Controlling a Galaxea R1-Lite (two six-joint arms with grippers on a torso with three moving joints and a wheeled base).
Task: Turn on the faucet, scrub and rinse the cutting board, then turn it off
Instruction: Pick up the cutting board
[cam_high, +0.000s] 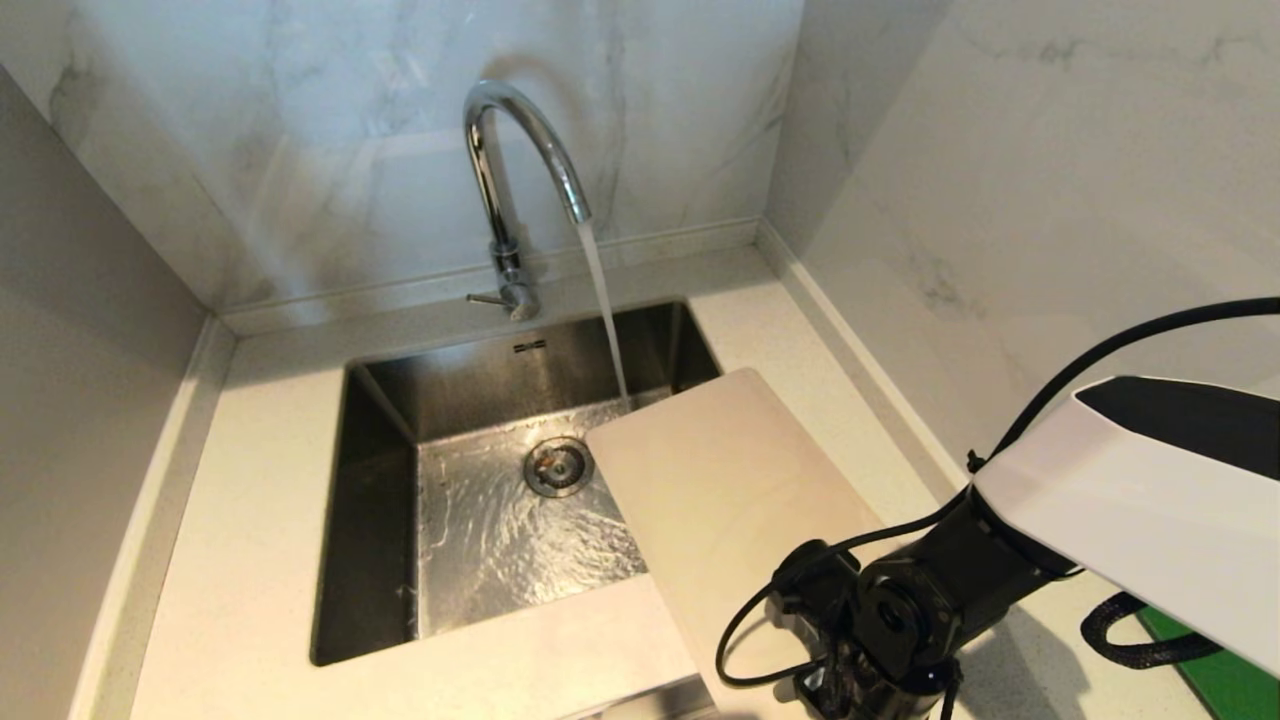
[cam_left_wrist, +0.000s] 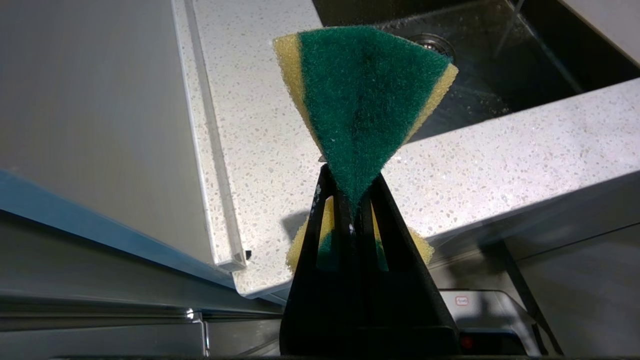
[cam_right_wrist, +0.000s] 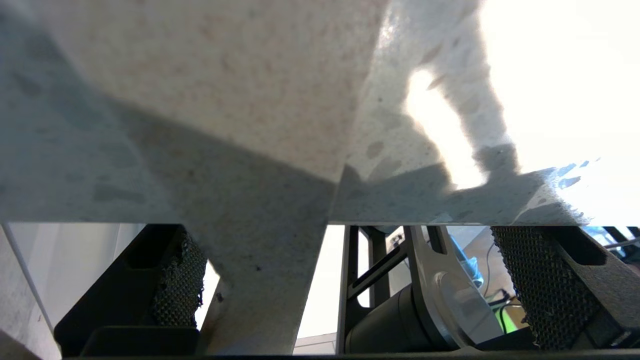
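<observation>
From the head view, the rectangular stainless steel sink (cam_high: 380, 500) held a rippling sheet of water around its round metal drain (cam_high: 558, 466). The tall chrome gooseneck faucet (cam_high: 505, 170) stood behind the basin on the pale speckled stone counter (cam_high: 250, 560), its thin side lever at the base, and a clear stream of water (cam_high: 605, 300) fell from the spout into the sink just beside the far corner of the large off-white rectangular cutting board (cam_high: 720, 490). The board lay flat with rounded corners, resting on the counter to the right and reaching out over the basin's right edge. The right gripper (cam_high: 850, 690) sat at the board's near end, mostly hidden by the black wrist.

In the left wrist view, the left gripper (cam_left_wrist: 352, 200) had its black fingers pinched tight on a yellow foam sponge with a coarse green scouring face (cam_left_wrist: 365, 100), squeezed into a fan shape above the counter edge.

In the right wrist view, the right gripper's textured black pads (cam_right_wrist: 530, 280) stood wide apart, with the board's near edge between them; it seemed to touch neither pad, though the close view left this uncertain.
</observation>
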